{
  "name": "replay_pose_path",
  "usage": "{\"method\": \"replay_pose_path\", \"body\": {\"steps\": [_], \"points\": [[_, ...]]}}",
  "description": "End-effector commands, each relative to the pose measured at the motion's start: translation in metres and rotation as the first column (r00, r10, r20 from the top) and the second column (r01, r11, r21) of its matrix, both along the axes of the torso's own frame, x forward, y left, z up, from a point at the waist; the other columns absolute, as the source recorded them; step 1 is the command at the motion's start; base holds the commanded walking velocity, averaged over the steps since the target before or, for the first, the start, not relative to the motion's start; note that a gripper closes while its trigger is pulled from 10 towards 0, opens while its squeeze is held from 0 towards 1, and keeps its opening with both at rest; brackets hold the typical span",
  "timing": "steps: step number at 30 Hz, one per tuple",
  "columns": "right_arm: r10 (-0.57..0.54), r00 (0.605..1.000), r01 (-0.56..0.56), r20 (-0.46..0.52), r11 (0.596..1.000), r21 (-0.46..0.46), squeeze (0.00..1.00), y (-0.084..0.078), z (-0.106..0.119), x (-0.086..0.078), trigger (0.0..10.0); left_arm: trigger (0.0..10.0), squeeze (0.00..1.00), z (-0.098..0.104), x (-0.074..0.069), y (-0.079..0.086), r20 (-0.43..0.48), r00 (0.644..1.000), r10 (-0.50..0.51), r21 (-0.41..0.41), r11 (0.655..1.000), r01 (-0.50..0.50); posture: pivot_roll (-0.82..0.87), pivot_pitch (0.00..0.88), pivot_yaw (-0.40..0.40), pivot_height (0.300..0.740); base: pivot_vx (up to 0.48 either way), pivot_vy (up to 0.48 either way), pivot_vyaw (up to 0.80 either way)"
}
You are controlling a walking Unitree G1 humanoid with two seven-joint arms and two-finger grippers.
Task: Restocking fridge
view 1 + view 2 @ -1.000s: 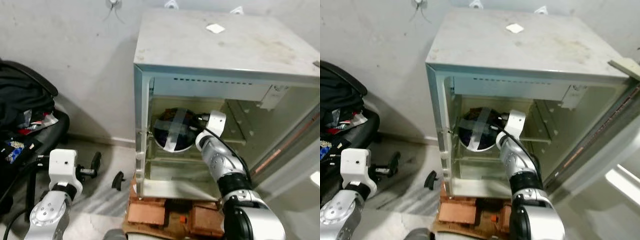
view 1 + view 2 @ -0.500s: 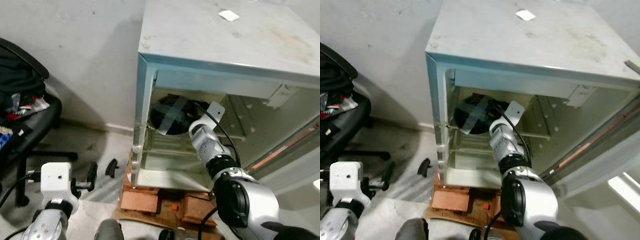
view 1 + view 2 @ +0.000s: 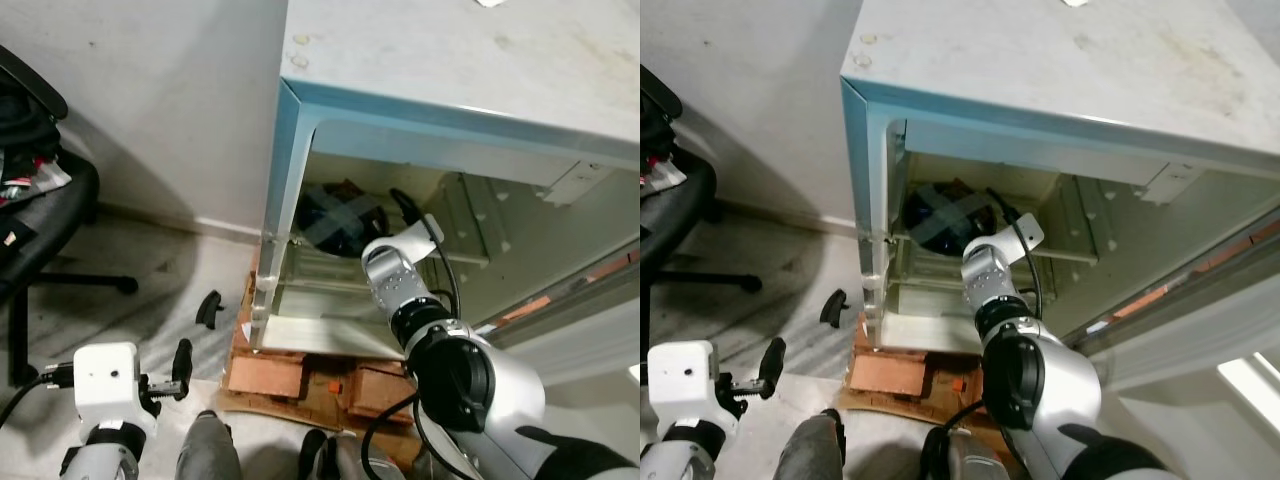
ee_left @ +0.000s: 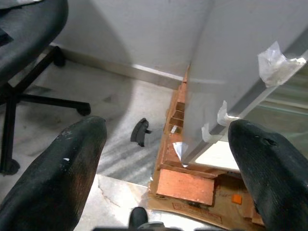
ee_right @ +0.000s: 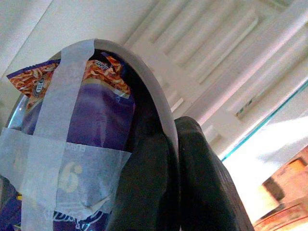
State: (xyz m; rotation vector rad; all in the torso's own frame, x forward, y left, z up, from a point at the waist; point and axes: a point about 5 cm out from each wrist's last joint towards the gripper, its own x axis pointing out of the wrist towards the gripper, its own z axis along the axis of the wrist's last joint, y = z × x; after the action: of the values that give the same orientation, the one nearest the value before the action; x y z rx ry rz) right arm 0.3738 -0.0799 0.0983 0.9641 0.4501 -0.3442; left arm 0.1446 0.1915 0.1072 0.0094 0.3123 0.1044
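A round metal bowl [image 3: 338, 218] holding a purple and orange snack packet [image 5: 86, 125] under crossed white tape sits tilted in the upper left of the open fridge [image 3: 450, 70], above a glass shelf [image 3: 318, 272]. My right arm reaches into the fridge, and my right gripper [image 5: 171, 163] is shut on the bowl's rim [image 5: 161, 103], one black finger [image 5: 207, 187] on each side. My left gripper [image 4: 163, 163] hangs low beside the fridge's left front corner, open with nothing between its fingers [image 4: 57, 173].
The fridge stands on red bricks [image 3: 300, 378] and cardboard. Its door [image 3: 590, 300] is swung open at the right. A black office chair [image 3: 40, 225] piled with clothes stands at the left. A small black part [image 3: 208, 309] lies on the floor.
The whole view has shifted closer to and higher over the fridge. My right gripper stays shut on the bowl, now deeper under the fridge's top edge. The left arm sits lower in view.
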Motion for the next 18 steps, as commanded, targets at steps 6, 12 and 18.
{"method": "replay_pose_path", "body": {"steps": [6,12,18], "points": [[0.052,0.994,-0.067,0.095,0.984,0.165,0.86,0.041,0.023,0.004,10.0,10.0,0.00,0.001,-0.002,-0.007,-0.007,1.000,0.013,-0.020,1.000,-0.014,0.37,0.258,-0.222,0.740,0.000,0.000,0.00],[0.065,0.990,-0.092,0.127,0.971,0.220,1.00,0.047,0.029,0.005,10.0,10.0,0.00,-0.001,-0.003,-0.010,-0.012,1.000,0.023,-0.030,0.999,-0.023,0.37,0.252,-0.231,0.740,0.000,0.000,0.00],[0.098,0.980,-0.142,0.172,0.954,0.264,1.00,0.057,0.035,0.005,10.0,10.0,0.00,-0.001,-0.001,-0.010,-0.010,1.000,0.026,-0.032,0.999,-0.026,0.36,0.248,-0.233,0.740,0.000,0.000,0.00]]}}
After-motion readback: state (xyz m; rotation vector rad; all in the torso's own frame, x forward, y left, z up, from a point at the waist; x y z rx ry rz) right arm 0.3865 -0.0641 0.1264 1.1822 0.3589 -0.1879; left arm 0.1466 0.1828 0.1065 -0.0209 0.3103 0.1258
